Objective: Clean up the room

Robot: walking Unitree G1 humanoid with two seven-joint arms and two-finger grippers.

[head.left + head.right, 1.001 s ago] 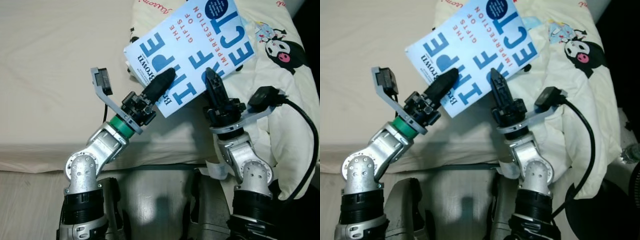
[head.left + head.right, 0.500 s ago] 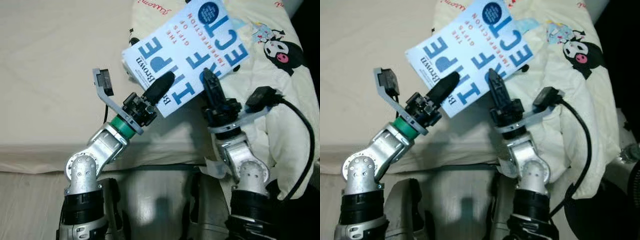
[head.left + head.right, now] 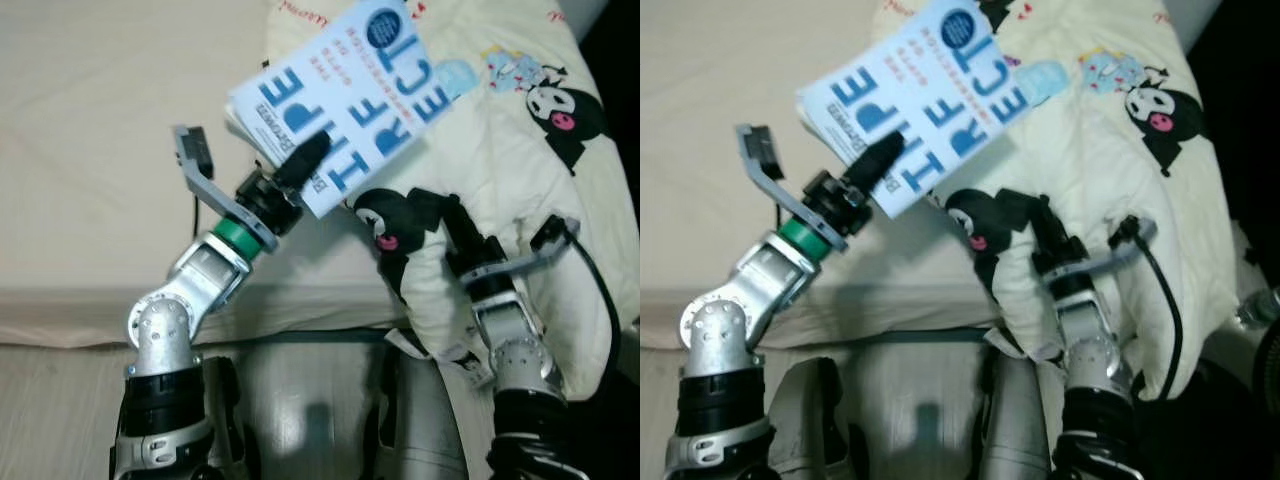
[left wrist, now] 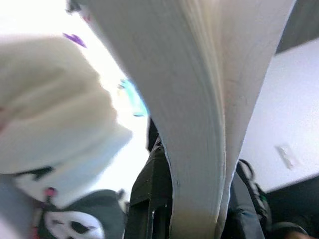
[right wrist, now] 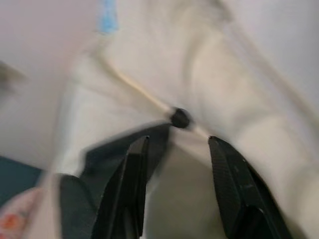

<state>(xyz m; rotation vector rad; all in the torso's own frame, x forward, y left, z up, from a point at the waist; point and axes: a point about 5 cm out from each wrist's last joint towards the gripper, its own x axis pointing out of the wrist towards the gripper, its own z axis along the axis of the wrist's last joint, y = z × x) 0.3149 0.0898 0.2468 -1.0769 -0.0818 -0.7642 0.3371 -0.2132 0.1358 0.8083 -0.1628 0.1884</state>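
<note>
The left gripper (image 3: 300,160) clamps a blue-and-white paperback (image 3: 345,100) (big blue letters, tilted) raised over the bed's (image 3: 90,150) cartoon-print blanket (image 3: 520,150), where the right gripper (image 5: 177,186) pushes in, fingers parted.

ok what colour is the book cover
Light blue with darker blue and white lettering, on the book; clearest in the left eye view.
</note>
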